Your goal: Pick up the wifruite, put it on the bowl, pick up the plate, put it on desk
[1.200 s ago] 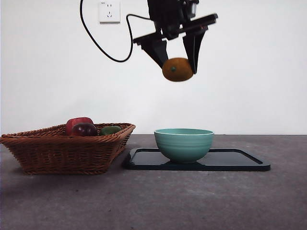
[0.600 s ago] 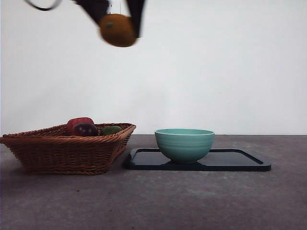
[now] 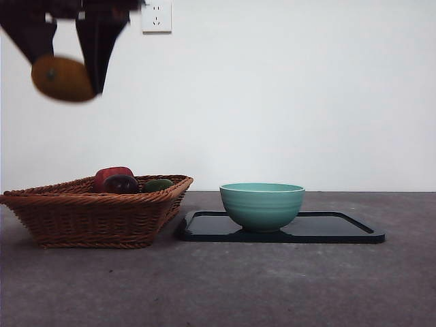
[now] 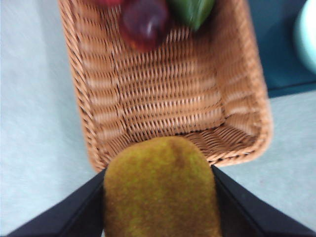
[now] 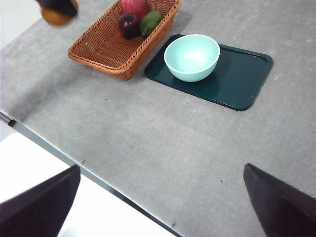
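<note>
The orange wifruite hangs high at the upper left of the front view, above the basket's left end, with my left gripper shut on it. In the left wrist view the wifruite fills the space between the two black jaws, over the basket's near rim. The mint-teal bowl stands empty on the dark plate, which lies flat on the grey desk. My right gripper waits high above the desk, open, with nothing in it.
A wicker basket sits left of the plate, almost touching it. It holds a red fruit, a dark purple fruit and a green fruit. A wall socket is on the white wall behind.
My left gripper has carried the wifruite leftward, from above the bowl to above the basket's left end. The bowl, plate and basket have not moved.
</note>
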Tool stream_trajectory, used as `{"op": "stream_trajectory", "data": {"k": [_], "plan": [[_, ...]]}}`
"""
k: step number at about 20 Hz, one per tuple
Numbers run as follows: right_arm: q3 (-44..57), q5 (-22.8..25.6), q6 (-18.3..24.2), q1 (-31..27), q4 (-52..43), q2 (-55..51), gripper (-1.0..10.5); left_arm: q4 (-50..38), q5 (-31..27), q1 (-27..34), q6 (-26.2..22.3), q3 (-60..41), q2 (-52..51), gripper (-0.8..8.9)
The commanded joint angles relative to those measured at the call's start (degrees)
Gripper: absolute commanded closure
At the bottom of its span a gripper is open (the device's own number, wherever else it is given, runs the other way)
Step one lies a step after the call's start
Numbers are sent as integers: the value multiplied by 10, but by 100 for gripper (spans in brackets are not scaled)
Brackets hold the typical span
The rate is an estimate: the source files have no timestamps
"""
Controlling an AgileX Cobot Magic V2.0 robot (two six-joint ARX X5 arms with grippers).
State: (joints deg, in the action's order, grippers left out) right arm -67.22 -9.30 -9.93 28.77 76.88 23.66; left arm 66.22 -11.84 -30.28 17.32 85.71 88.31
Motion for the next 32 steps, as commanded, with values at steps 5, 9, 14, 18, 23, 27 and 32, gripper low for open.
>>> {"op": "stream_trajectory", "data": {"k": [5, 9, 14, 18, 23, 27, 32], "plan": [[-6, -13, -6, 3, 41, 2, 344, -183, -2, 16, 55, -100, 14, 597], [-6, -12, -5, 3, 41, 2, 344, -201, -2, 28, 62, -102, 40, 597], [-6, -12, -5, 3, 41, 2, 344, -239, 0, 33, 47, -102, 89, 598], [-6, -12, -5, 3, 41, 2, 344, -245, 7, 33, 33, -102, 132, 597], [-6, -12, -5, 3, 41, 2, 344, -259, 9, 33, 27, -102, 174, 597], [-6, -12, -5, 3, 41, 2, 344, -260, 10, 33, 26, -102, 199, 597], [-6, -12, -5, 3, 41, 2, 344, -266, 14, 33, 27, -100, 200, 570]]}}
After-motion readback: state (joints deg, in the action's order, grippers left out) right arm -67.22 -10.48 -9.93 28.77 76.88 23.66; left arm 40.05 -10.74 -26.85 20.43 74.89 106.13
